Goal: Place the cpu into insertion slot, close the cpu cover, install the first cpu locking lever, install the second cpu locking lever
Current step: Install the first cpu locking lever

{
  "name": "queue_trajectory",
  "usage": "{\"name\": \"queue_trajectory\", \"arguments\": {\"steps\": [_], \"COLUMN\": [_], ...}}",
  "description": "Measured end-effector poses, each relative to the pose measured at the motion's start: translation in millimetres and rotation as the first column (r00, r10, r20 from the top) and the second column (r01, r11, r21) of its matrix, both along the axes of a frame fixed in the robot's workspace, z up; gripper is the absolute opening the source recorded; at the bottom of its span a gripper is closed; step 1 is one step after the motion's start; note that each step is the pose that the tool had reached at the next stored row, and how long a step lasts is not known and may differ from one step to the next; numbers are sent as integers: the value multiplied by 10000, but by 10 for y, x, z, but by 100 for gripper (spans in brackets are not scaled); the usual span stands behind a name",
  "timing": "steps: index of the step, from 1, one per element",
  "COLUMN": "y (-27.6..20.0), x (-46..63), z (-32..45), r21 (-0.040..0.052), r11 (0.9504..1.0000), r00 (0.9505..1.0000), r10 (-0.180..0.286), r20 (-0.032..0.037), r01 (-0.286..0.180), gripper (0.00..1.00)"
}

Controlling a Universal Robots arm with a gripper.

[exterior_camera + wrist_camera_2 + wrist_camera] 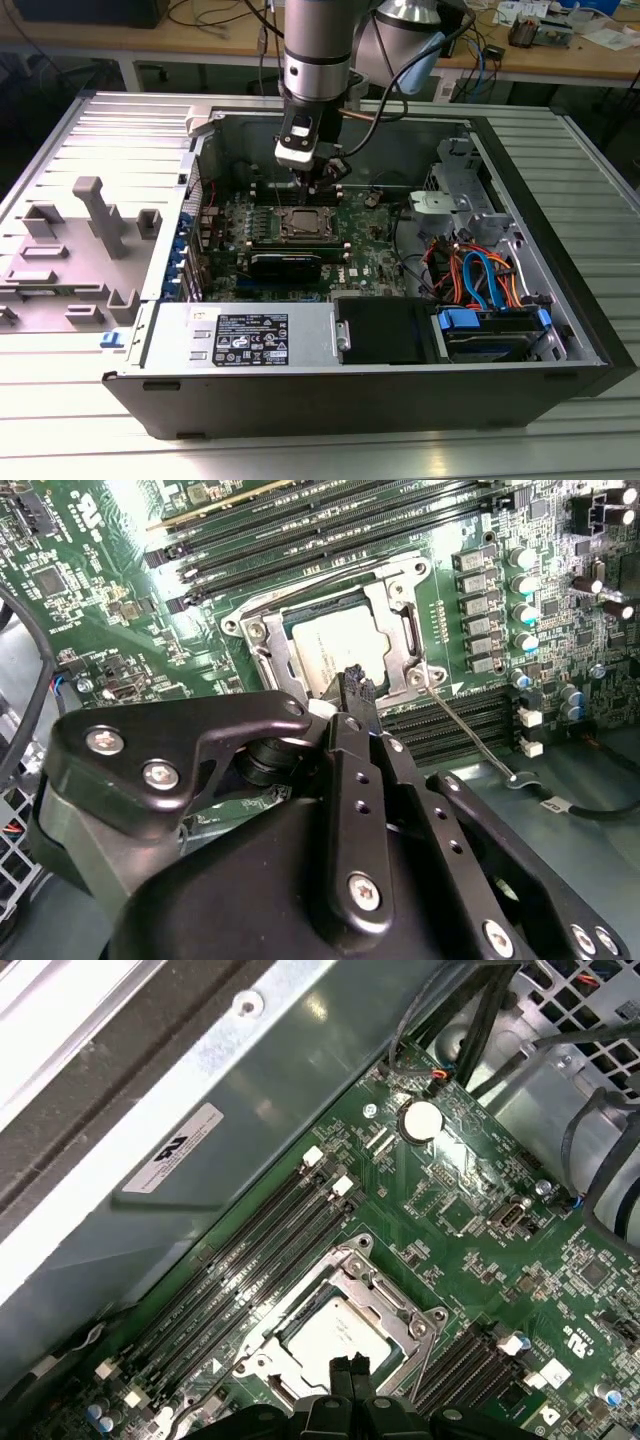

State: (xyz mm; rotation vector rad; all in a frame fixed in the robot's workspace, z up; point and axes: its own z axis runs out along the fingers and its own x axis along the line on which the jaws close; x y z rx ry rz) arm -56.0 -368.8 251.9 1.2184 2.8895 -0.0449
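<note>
In the exterior view, an open computer case (pixel 350 400) is lying on a ribbed metal counter (pixel 60 420). Nearest the camera, at 6 o'clock inside the case, a power supply (pixel 240 335) is sitting along the near wall. A blue-fronted drive cage (pixel 490 330) is sitting beside it toward 4 o'clock. A grey moulded fixture (pixel 90 230) is resting on the counter at 9 o'clock of the case.

Farther in, a long black graphics card (pixel 285 262) is lying across the green motherboard (pixel 365 250). Just beyond the card, at its 12 o'clock, the insertion slot (pixel 281 232) is carrying the cpu (pixel 303 225).

In both wrist views the cpu (pixel 330 640) (pixel 330 1335) is sitting flat inside the insertion slot (pixel 232 626) (pixel 262 1365). The cpu cover (pixel 392 610) (pixel 385 1305) is lying down around it, framing its silvery top. A thin wire locking lever (pixel 470 732) is slanting away from one corner of the slot; whether it is latched I cannot tell.

The end effector (pixel 322 192) (pixel 355 685) (pixel 349 1365) is hanging over the cpu's edge. It is clenched, with its fingertips drawn together and nothing showing between them. Whether the tips are touching the metal I cannot tell.

Beyond the slot, the long black memory slots (pixel 250 1280) are running along the case's far wall (pixel 400 145).
</note>
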Motion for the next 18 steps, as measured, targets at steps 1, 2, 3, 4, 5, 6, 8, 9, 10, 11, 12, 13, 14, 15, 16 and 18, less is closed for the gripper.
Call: {"name": "queue_trajectory", "arguments": {"steps": [1, 2, 3, 4, 5, 6, 8, 9, 10, 11, 12, 13, 14, 15, 16, 18], "y": [0, 0, 0, 0, 0, 0, 0, -1, 0, -1, 0, 0, 0, 0, 0, -1], "x": [0, -1, -3, -19, -23, -24, -27, -54, -129, -157, -205, -230, -248, -280, -295, -299], "z": [1, 0, 0, 1, 0, 0, 0, 0, -2, -2, -3, -3, -4, -2, 11, 42], "r21": [-2, -2, -2, -3, -2, -1, -1, -1, 11, 15, 18, 18, 19, 18, 19, 19], "r11": [10000, 10000, 10000, 10000, 9995, 9976, 9943, 9912, 9907, 9905, 9900, 9896, 9892, 9880, 9868, 9832], "r00": [10000, 10000, 10000, 10000, 9995, 9976, 9943, 9912, 9907, 9905, 9900, 9896, 9892, 9880, 9868, 9832], "r10": [0, 0, 3, 59, 321, 692, 1069, 1323, 1359, 1373, 1411, 1439, 1467, 1544, 1621, 1827], "r20": [-1, -1, 0, -1, -1, -1, -1, -2, 1, 1, 2, 2, 2, 1, 2, 2], "r01": [0, 0, -3, -59, -321, -692, -1069, -1323, -1359, -1373, -1411, -1439, -1467, -1544, -1621, -1827], "gripper": [11, 11, 11, 11, 11, 11, 11, 11, 11, 11, 11, 11, 11, 11, 11, 11]}}
